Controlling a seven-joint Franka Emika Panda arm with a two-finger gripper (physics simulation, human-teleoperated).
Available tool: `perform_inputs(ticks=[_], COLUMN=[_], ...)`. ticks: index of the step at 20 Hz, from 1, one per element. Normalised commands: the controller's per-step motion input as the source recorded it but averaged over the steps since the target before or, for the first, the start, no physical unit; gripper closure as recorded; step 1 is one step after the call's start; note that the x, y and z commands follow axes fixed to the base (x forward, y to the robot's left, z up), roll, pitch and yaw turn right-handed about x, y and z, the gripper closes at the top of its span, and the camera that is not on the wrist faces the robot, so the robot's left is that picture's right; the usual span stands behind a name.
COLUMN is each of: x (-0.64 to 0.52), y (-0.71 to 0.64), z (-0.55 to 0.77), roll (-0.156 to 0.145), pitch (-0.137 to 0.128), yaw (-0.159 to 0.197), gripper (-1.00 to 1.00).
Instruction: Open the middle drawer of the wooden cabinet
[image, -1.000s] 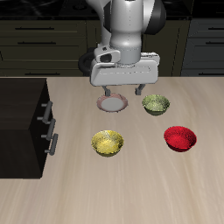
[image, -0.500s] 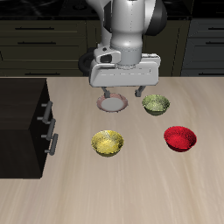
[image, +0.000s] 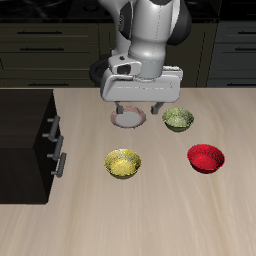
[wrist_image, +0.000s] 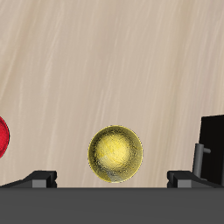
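The wooden cabinet (image: 22, 140) is a near-black box at the table's side edge, with three grey bar handles on its front. The middle handle belongs to the middle drawer (image: 59, 161), which sits shut and flush. My gripper (image: 140, 105) hangs open well away from the cabinet, above a pale plate farther back on the table, with nothing between its fingers (image: 158, 103). In the wrist view my gripper (wrist_image: 112, 178) looks down on a yellow bowl, and a corner of the cabinet (wrist_image: 213, 136) with one grey handle (wrist_image: 200, 157) shows at the frame's edge.
Several dishes lie between me and the table's front: a pale plate (image: 128, 119) under the gripper, a green bowl (image: 178, 119) beside it, a yellow one (image: 123, 163) and a red one (image: 207, 157) nearer the front. Dark kitchen cupboards (image: 40, 40) run behind the table.
The arm's upper links have leaned slightly; the gripper itself has barely shifted and stays open. The drawers and bowls have not moved.
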Motion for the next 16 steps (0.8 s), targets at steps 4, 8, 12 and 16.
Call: perform_inputs(ticks=[4,8,12,16], x=[0.01,-0.03,-0.06,-0.05], y=[-0.06,-0.23,-0.28,-0.22], z=[-0.01,-0.07,0.01,0.04], roll=[-0.065,-0.131,-0.108,-0.093], pitch=[0.026,0.073,0.016,0.006], yaw=[0.059,-0.012,-0.007,0.024], gripper=[-1.0,-1.0,-1.0,-1.0])
